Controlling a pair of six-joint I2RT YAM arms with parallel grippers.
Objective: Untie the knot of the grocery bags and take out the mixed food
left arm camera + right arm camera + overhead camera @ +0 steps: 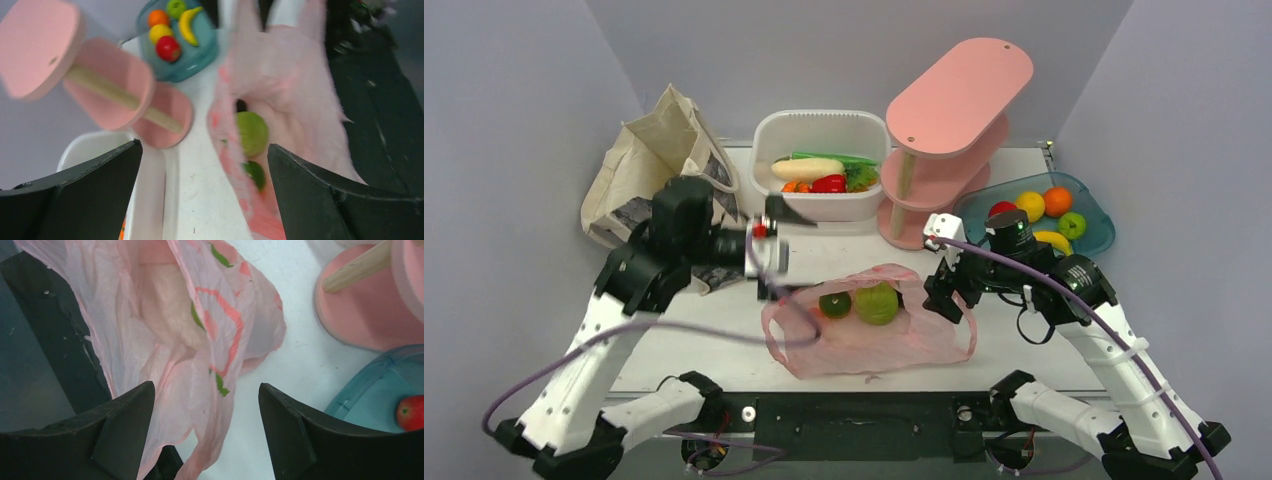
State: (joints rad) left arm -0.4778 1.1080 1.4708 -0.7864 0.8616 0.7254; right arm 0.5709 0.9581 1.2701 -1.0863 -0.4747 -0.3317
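Nearest us, the pink bag (869,335) lies slumped flat on the surface (724,350), with a pale green vegetable (877,303) and a darker green one (835,304) showing in its open mouth. We cannot make out a knot from here.

The left hand (776,252) hovers just beside the bag's left rim, fingers spread wide with nothing between them. The right hand (946,295) sits at the bag's right edge, also spread; its wrist view shows loose film (200,405) draped between the fingers, not pinched.

We judge the film light, limp and slippery. It will bunch and slide instead of lifting cleanly, so a gathered fold at the rim or a handle loop is the place to pinch. The pale vegetable looks firm and round and may roll, so we would grip it across its middle once one side of the mouth is held up.

Farther back stand the tub (819,125) holding a radish (807,169), the tote (649,165), the shelf (959,85) and the fruit tray (1099,235).
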